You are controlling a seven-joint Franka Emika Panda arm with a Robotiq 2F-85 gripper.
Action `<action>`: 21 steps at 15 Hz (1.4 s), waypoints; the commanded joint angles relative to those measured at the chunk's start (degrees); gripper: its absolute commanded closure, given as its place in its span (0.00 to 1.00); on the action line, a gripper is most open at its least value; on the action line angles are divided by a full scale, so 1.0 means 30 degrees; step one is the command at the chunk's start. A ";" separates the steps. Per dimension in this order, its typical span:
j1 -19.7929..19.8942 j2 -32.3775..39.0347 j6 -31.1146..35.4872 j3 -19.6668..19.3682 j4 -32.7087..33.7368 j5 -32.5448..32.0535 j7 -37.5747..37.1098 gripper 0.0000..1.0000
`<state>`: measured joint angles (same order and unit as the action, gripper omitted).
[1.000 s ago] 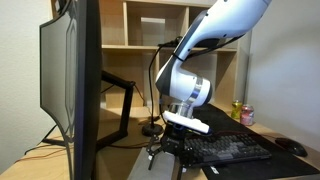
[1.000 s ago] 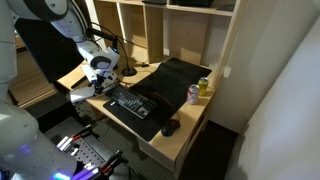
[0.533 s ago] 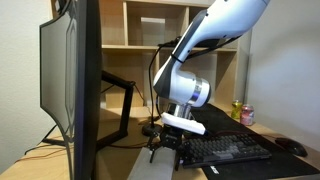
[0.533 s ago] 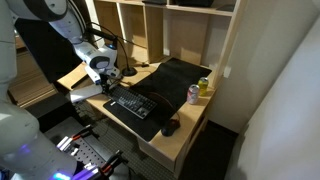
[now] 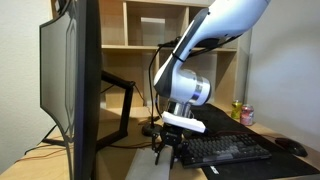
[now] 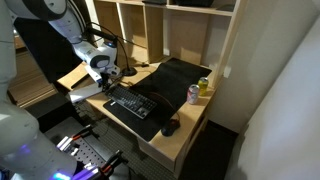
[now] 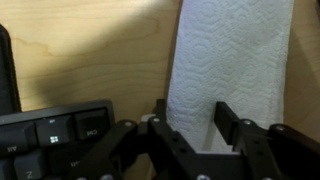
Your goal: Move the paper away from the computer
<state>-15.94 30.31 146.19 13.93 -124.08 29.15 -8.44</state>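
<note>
The paper is a white embossed paper towel [image 7: 232, 60] lying flat on the wooden desk [image 7: 90, 50]. In the wrist view it runs from the top of the picture down between my fingers. My gripper [image 7: 195, 130] is open, one finger at the towel's side edge, the other over the towel, just above it. In both exterior views the gripper [image 5: 167, 150] [image 6: 102, 84] points down at the desk's end by the monitor [image 5: 72, 80]. The towel shows as a pale strip [image 5: 150, 172] [image 6: 82, 95] under it.
A black keyboard [image 7: 55, 135] [image 5: 230, 150] lies right beside the towel on a dark mat [image 6: 170, 80]. A mouse [image 6: 169, 127], cans [image 6: 198, 90], a monitor arm [image 5: 122, 105] and shelves [image 5: 140, 25] stand around the desk.
The gripper has come down slightly over the towel's end; its jaws stay open. The towel has not visibly moved.
</note>
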 commanded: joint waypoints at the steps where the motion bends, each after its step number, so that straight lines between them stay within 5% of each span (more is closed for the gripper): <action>1: 0.0179 0.0350 0.1171 0.0324 -0.0202 -0.0348 -0.0192 0.77; 5: 0.0223 0.0433 0.1826 0.0433 -0.0237 -0.0201 -0.0243 1.00; 15: 0.2306 0.1413 0.3418 0.3616 0.0145 0.4076 0.2583 1.00; 21: -0.0606 0.0407 0.4820 0.0543 -0.1043 0.2741 -0.3106 1.00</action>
<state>-13.20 33.00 156.55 20.64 -124.35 39.73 -10.25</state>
